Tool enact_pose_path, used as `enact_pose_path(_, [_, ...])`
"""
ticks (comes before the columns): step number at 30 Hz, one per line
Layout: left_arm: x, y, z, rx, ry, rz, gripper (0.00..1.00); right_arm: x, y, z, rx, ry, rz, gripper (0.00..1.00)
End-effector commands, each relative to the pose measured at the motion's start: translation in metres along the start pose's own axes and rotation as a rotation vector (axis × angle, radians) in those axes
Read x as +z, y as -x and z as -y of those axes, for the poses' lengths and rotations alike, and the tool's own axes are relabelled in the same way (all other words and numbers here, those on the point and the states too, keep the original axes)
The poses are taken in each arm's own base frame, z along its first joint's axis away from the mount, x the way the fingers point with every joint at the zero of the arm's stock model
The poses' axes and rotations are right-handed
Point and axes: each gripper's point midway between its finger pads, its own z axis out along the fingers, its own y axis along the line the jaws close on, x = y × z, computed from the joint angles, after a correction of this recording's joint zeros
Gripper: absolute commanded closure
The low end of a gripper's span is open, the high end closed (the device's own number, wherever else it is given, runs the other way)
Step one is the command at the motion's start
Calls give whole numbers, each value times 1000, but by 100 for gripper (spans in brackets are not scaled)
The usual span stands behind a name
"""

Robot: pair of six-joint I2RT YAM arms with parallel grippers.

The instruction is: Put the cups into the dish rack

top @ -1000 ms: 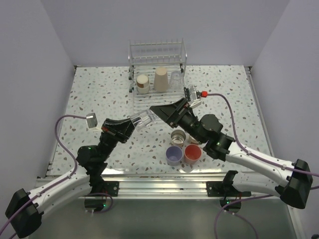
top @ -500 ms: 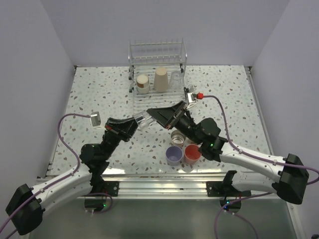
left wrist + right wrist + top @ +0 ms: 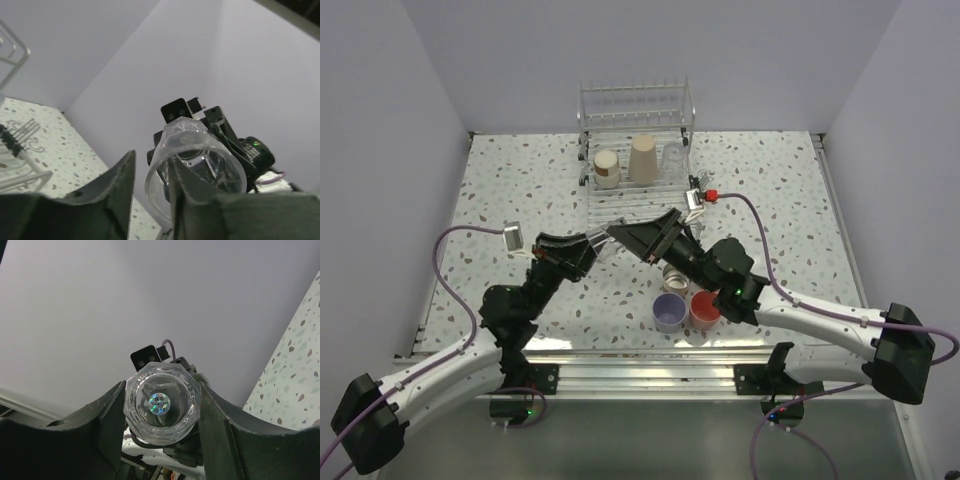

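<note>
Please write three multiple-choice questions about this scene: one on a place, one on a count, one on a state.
1. The tall beige plastic cup is: A left of, B inside, C right of the silver wire dish rack.
2. Cups in the rack: A three, B one, C six.
3. The right gripper is: A wide open, B shut on nothing, C shut on the clear faceted glass cup.
Answers: B, wires surround it; A, beige, tan-based metallic cup and plain clear cup; C, fingers flank its base.
</note>
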Motion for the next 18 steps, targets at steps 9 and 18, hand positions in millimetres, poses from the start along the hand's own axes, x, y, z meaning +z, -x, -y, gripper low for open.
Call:
enact_pose_path(9, [-44, 9, -78, 355, 713, -369, 1, -14, 71, -6, -487, -254, 211, 100])
enact_pose_path(18, [-101, 45, -112, 651, 1027, -488, 0, 55, 100, 54, -904, -551, 172, 100])
